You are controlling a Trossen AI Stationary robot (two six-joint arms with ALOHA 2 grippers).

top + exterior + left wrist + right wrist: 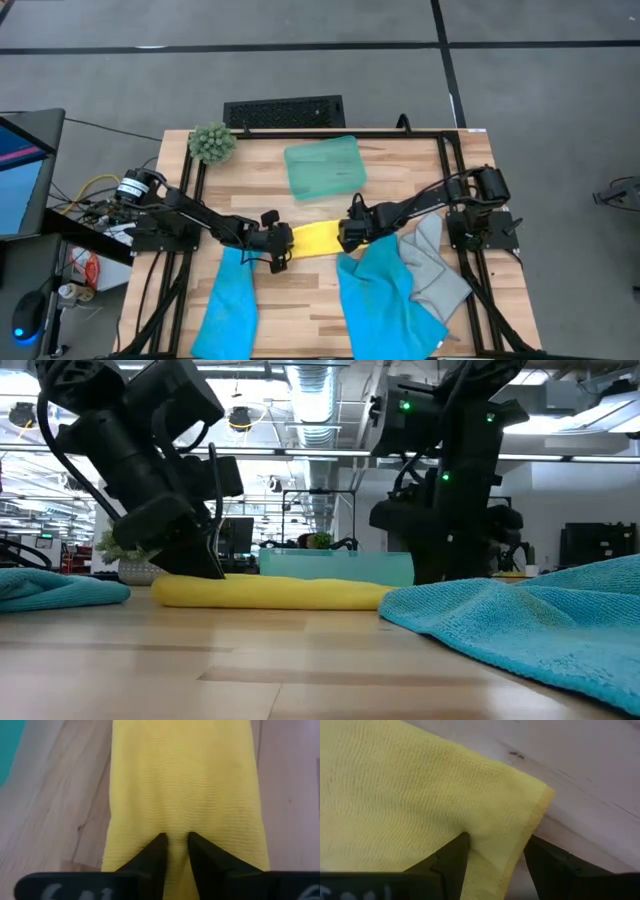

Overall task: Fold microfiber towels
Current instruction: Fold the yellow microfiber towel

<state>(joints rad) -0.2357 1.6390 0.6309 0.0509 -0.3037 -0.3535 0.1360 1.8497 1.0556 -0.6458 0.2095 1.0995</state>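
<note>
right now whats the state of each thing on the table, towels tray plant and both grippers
yellow towel: folded into a narrow band, flat mid-table
left gripper: at the yellow towel's left end, fingers pinching a ridge of it
right gripper: at its right end, fingers straddling a corner
left blue towel: unfolded, front left
right blue towel: unfolded, rumpled
grey towel: unfolded, partly under the right blue towel
teal tray: flat, behind the yellow towel
plant ball: back left

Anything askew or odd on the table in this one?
Nothing damaged or spilled. The right blue towel lies rumpled, overlapping the grey towel and overhanging the table's near edge. The yellow towel is a tidy folded strip between the left pincer and right pincer.
</note>
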